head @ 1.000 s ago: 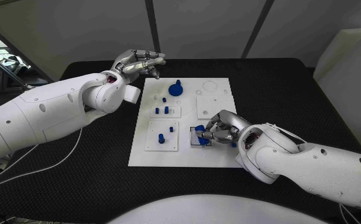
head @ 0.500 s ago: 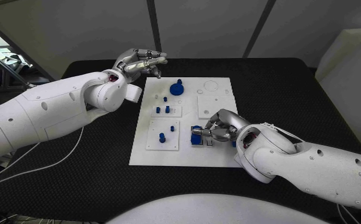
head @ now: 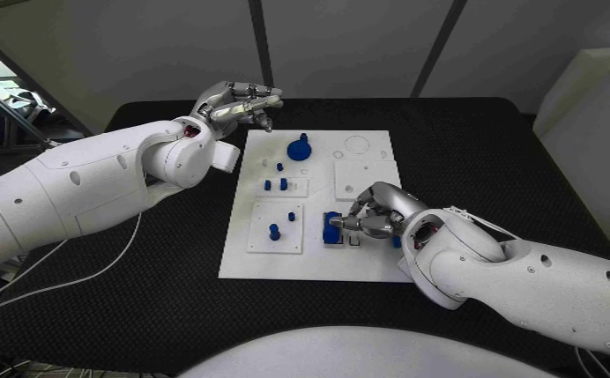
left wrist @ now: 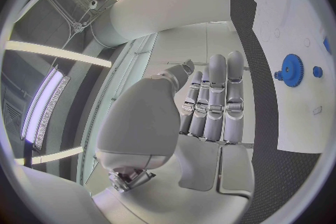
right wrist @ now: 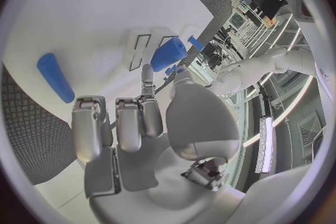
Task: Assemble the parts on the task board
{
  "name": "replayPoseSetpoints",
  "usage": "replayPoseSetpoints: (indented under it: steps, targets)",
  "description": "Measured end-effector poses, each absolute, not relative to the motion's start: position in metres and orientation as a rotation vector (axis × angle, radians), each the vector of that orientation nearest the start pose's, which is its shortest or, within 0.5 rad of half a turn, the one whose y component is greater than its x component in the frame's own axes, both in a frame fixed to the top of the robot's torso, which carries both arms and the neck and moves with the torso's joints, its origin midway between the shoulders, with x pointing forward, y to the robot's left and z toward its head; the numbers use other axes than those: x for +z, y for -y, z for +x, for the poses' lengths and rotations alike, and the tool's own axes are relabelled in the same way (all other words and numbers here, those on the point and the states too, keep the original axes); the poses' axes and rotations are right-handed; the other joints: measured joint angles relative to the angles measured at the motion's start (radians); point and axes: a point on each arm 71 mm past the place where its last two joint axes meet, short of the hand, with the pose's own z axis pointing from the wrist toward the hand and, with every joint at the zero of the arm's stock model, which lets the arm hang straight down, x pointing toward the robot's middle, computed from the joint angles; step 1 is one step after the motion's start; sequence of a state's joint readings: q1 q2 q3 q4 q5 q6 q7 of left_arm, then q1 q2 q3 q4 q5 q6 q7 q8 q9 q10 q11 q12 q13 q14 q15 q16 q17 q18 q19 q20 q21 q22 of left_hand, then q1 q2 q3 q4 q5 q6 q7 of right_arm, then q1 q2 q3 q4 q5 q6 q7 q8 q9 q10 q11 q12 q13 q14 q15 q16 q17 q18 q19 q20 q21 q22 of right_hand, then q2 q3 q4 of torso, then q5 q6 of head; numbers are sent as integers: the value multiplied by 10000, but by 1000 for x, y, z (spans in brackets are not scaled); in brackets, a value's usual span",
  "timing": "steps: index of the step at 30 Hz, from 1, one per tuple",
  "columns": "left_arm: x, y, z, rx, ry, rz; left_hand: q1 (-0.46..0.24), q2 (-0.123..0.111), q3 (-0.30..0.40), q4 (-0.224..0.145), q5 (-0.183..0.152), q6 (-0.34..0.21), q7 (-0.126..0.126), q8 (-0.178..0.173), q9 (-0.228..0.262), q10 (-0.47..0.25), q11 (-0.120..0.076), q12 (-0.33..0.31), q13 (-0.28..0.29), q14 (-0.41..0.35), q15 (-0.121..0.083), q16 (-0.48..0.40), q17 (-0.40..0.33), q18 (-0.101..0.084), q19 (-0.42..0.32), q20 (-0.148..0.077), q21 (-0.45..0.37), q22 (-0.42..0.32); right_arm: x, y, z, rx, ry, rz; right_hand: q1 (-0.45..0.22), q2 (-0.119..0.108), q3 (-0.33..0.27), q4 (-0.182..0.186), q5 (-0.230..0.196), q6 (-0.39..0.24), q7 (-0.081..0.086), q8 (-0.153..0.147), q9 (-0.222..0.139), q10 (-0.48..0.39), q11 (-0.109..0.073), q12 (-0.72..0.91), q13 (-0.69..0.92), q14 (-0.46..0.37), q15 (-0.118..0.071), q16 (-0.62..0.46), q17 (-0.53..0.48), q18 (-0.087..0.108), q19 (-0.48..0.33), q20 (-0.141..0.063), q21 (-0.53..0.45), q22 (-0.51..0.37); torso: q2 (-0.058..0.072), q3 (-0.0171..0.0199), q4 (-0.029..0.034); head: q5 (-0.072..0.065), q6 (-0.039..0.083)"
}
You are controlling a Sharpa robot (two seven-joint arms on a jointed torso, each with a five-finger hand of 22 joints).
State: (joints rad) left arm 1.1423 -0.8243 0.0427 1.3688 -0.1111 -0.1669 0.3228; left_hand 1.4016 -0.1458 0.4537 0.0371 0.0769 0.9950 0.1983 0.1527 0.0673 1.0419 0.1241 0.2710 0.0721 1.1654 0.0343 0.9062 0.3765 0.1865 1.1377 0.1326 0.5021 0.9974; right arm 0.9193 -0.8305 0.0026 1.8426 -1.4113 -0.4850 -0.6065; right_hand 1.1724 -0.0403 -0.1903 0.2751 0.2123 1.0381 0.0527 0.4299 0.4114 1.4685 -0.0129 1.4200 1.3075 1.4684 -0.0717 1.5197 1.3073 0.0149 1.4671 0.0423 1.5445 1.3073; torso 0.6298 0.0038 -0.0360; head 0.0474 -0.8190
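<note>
Parts of blue colour stand on the task board (head: 368, 268), the white plate in the centre of the frame on the black surface (head: 152, 307). You see the right hand (head: 370, 215) low right of centre, over the near right area of the board, its fingers curled around a blue block (head: 333, 227) that sits at a small square plate there. In the right wrist view the blue block (right wrist: 168, 53) lies just past the fingertips (right wrist: 147, 75), and a blue peg (right wrist: 55, 77) lies flat on the board beside the hand. The left hand (head: 235, 105) is at upper left of centre, above the far left corner of the board, fingers held out nearly straight and holding nothing. A blue gear (head: 299, 150) stands near it on the board.
</note>
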Motion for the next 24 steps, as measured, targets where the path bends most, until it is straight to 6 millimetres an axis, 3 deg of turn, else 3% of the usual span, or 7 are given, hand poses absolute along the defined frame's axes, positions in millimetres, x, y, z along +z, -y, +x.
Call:
replayPoseSetpoints:
  steps: [3, 20, 24]
  targets:
    - [-191, -240, 514, -15176, -14774, -10734, 0, 0, 0, 0, 0, 0, 0, 0, 0, 0, 0, 0, 0, 0, 0, 0, 0, 0, 0, 0, 0, 1, -256, 136, 372, 6319, -19196, 2859, 507, -51, 46, -188, 36, 0, 0, 0, 58, 0, 0, 0, 0, 0, 0, 0, 7, 1, 0, 0, 0, 0, 0, 2, 0, -7, 0]
    - [-191, -240, 514, -15184, -14805, -10739, 0, 0, 0, 0, 0, 0, -1, 0, 1, 0, 0, 0, 1, 0, 0, 0, -10, 1, 0, 0, 0, 1, -251, 129, 368, 6689, -18927, 2375, 547, -47, -49, -31, 112, 1, 0, 49, 149, -36, -35, 0, 0, -32, -32, 0, 6, 1, -1, 0, 0, 0, 1, 0, -4, -21, -16]
    - [-191, -240, 514, -15187, -14813, -10740, 0, 0, 0, 0, 0, 0, -1, 0, 1, 1, 0, 0, 1, 0, 0, 0, -10, 0, 0, 0, 0, 2, -251, 128, 368, 6676, -18939, 2278, 598, 71, -48, -30, 211, 45, -43, 86, 195, -36, -35, 0, 0, -35, -35, 0, 6, 0, 0, 1, 0, 0, 1, 0, 2, -20, -24]
